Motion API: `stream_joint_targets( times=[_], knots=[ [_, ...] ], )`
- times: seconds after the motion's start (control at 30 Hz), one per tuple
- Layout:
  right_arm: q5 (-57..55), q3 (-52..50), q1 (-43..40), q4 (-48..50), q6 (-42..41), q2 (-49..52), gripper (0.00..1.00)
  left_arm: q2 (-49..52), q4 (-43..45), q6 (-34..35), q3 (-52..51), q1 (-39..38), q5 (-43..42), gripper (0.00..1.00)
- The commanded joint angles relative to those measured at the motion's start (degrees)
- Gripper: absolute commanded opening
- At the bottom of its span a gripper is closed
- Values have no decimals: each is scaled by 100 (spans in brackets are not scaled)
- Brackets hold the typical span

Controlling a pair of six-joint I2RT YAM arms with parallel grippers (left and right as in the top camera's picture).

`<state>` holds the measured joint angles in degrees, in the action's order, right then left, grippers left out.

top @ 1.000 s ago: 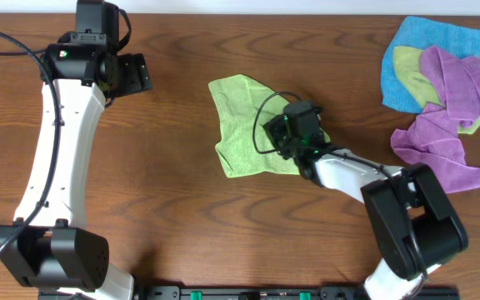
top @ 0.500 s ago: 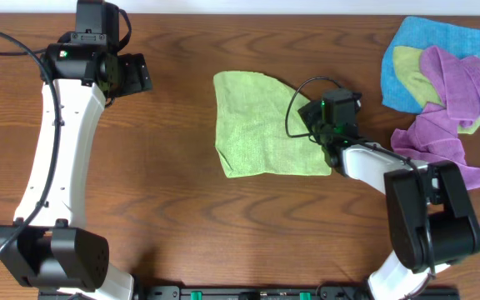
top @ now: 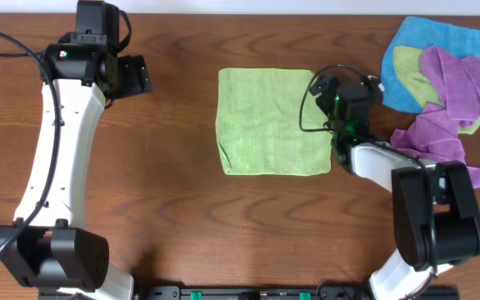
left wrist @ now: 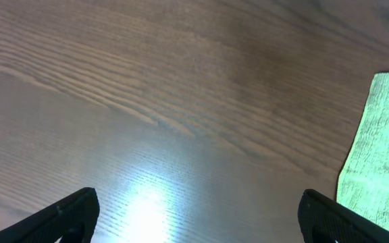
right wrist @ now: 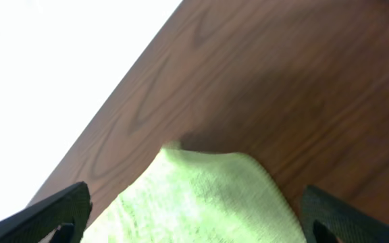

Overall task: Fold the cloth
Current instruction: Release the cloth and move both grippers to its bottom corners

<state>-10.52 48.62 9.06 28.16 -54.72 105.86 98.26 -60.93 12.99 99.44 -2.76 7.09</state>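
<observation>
The cloth (top: 273,122) lies spread flat as a lime-green square at the middle of the table. My right gripper (top: 340,85) hovers at its upper right corner with the jaws wide open. In the right wrist view that corner of the cloth (right wrist: 201,196) sits loose between the two dark fingertips (right wrist: 56,212), and my right gripper (right wrist: 201,226) grips nothing. My left gripper (top: 136,75) hangs open well to the left of the cloth. In the left wrist view, my left gripper (left wrist: 201,223) is over bare wood, with only the cloth's edge (left wrist: 380,155) showing at the right.
A pile of other cloths lies at the back right: a blue one (top: 440,37), a duller yellow-green one (top: 408,71) and purple ones (top: 448,83), close to my right arm. The table's far edge (right wrist: 134,74) runs just beyond the cloth's corner.
My right gripper pulled the cloth's corner to the right and back, spreading the crumpled cloth into a flat square, then opened and let the corner go. The left arm has not moved.
</observation>
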Motion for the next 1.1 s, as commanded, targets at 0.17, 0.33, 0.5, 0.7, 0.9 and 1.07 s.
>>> stream_joint_targets(
  times=[0.17, 0.33, 0.5, 0.7, 0.9, 1.07],
  knots=[
    [1692, 7, -166, 63, 485, 13, 99, 83, -232, -249, -33, 24, -638, 95],
    [3689, 7, -251, -1043, 1314, -409, 99, 83, -1075, -1056, -37, -68, -1464, 95],
    [3786, 9, -282, -3429, 2719, -1502, 99, 83, -1676, -1519, -223, -74, -2420, 95],
    [3515, 7, -278, -5029, 3679, -2789, 99, 83, -1381, -1694, -1303, -345, -3244, 95],
    [3340, 2, -275, -6411, 4013, -2837, 99, 83, -162, -1464, -2503, -1169, -3654, 95],
    [3338, 2, -306, -6677, 4308, -2916, 99, 83, 1165, -1141, -2979, -1679, -3648, 95]
  ],
)
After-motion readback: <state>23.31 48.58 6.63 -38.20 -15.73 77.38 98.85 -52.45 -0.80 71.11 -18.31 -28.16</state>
